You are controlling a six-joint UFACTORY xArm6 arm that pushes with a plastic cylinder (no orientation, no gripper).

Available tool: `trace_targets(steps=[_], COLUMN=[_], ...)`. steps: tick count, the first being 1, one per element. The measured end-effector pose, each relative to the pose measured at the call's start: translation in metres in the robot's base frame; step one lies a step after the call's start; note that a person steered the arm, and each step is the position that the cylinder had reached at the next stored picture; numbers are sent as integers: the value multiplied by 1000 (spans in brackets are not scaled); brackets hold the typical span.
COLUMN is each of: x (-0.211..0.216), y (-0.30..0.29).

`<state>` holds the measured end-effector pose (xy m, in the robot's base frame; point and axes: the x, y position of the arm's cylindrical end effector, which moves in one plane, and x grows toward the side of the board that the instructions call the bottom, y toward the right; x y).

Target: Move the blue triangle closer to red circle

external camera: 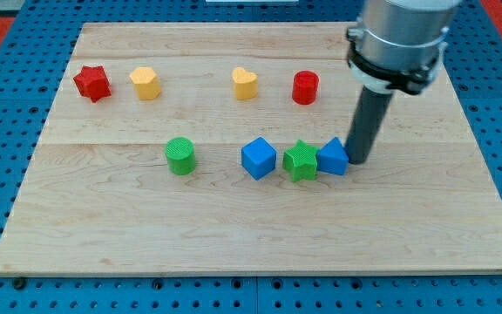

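Note:
The blue triangle (332, 158) lies right of the board's middle, touching the green star (300, 160) on its left. The red circle (305, 88) stands above them, toward the view's top. My tip (358, 162) is down on the board right against the blue triangle's right side. The dark rod rises from there to the grey arm at the view's top right.
A blue cube (258, 158) sits just left of the green star. A green cylinder (180, 156) is farther left. Along the top row are a red star (92, 83), a yellow block (145, 84) and a yellow heart (245, 84). The wooden board (251, 244) lies on a blue pegboard.

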<state>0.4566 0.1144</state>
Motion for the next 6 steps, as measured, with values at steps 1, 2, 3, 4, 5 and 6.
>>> trace_targets(steps=[1,2,3,4,5,6], x=[-51,-23,35,17,-62,-46], y=[-44,30,8,-39,-75,-46])
